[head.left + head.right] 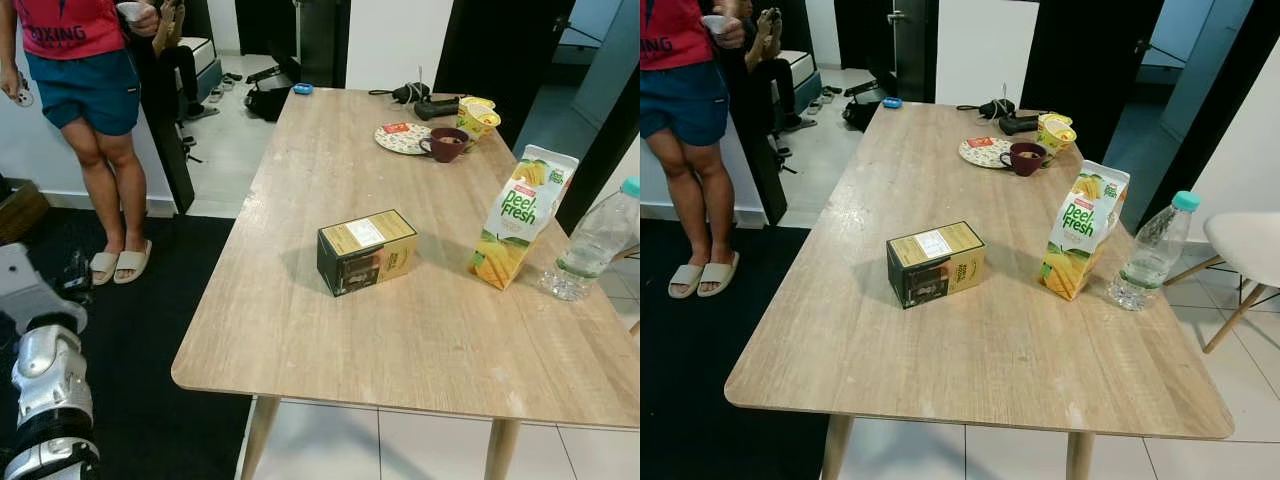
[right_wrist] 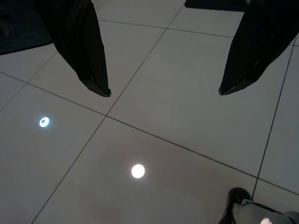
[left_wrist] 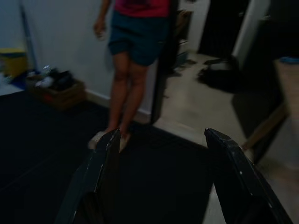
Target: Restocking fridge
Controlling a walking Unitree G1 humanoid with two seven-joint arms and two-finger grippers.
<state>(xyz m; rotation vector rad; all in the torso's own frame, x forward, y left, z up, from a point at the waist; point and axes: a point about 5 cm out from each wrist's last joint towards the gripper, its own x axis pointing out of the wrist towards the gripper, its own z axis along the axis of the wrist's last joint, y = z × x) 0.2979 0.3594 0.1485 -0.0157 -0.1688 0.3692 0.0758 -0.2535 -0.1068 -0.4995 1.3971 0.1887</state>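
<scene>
1. Table (image 1: pixel 300 330) in front of robot holds the restock items: box (image 1: pixel 367 251) mid-table, juice carton (image 1: pixel 522 215) upright to its right, water bottle (image 1: pixel 594 243) near the right edge, just beside the carton but apart from it
2. Far end of the table: plate (image 1: pixel 398 139), dark mug (image 1: pixel 446 144) touching or just beside it, yellow cup (image 1: pixel 477 115) behind; probably not fridge stock
3. Left gripper (image 3: pixel 161 177) hangs low at the robot's side, fingers spread wide, nothing between them, facing dark mat (image 3: pixel 56 140) and a person (image 3: pixel 135 42) standing by the wall
4. Right gripper (image 2: pixel 163 91) also idle, fingers apart and empty, pointing down at tiled floor (image 2: pixel 177 140)
5. Progress: looks like the very start; nothing grasped, all three items sit untouched on the table, fridge can't be made out
6. Left to do: reach in, pick up box, carton or bottle, carry to the fridge, open it, place, repeat for the rest
</scene>
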